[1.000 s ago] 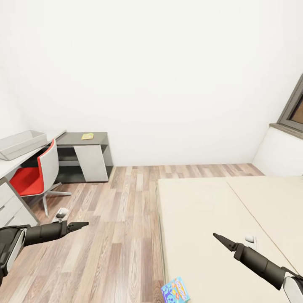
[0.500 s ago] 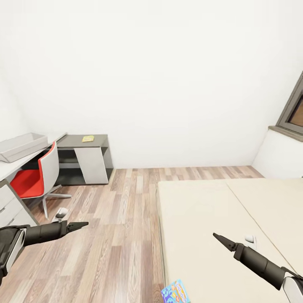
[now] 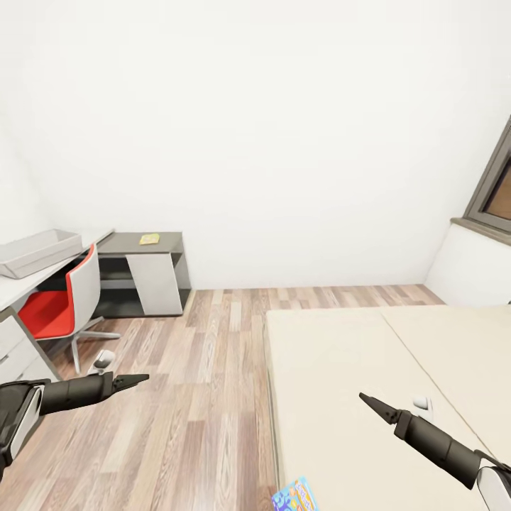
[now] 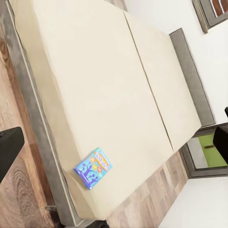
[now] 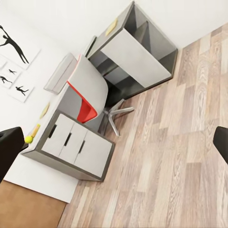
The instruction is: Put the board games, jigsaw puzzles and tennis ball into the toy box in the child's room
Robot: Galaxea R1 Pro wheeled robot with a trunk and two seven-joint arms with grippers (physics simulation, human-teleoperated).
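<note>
Both grippers, left (image 3: 142,378) and right (image 3: 365,399), hang empty in the air with fingers spread apart, while a light blue board game (image 4: 93,167) (colourful print facing up) lies flat near the beige bed's (image 4: 99,90) edge.

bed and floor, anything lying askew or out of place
One thing: the light blue board game lies skewed on the bare mattress of the bed, close to its edge at the corner nearest the robot. It looks intact. Nothing is spilled on the wood floor, and the red chair stands upright at the table.
</note>
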